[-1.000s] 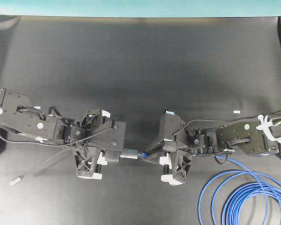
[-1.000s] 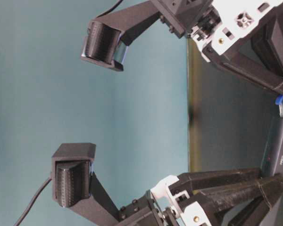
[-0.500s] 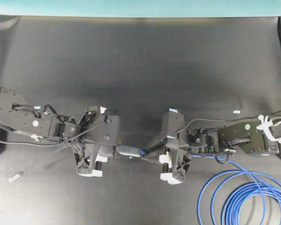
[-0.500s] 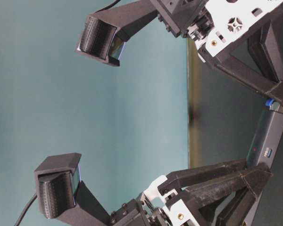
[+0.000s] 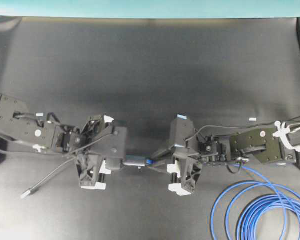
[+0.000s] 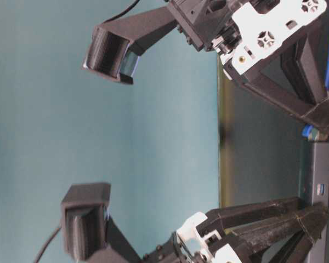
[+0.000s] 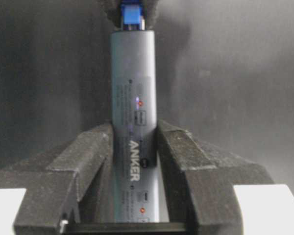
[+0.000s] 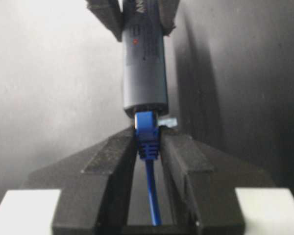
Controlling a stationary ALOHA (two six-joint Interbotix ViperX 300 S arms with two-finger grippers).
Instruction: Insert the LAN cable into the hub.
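The hub [image 7: 133, 98], a slim grey bar, is clamped lengthwise between the fingers of my left gripper [image 7: 134, 142], which is shut on it. In the overhead view the hub [image 5: 135, 161] lies level between both grippers, well above the table. My right gripper [image 8: 148, 139] is shut on the blue boot of the LAN cable's plug [image 8: 147, 132]. The boot meets the hub's end face [image 8: 144, 68], and a clear latch tab shows beside it. The rest of the LAN cable [image 5: 262, 210] lies coiled at the lower right. My left gripper [image 5: 124, 161] and right gripper [image 5: 157, 162] face each other.
The hub's thin grey cord [image 5: 45, 181] trails left under the left arm to a small plug [image 5: 27, 192] on the black mat. A small white tag [image 5: 252, 119] lies at the right. The mat's far edge meets a teal wall [image 5: 150, 7].
Both grippers have barely moved in the overhead view, keeping their holds. The hub, tilted half a second ago, now sits level. The grey cord's loose plug has slid right.
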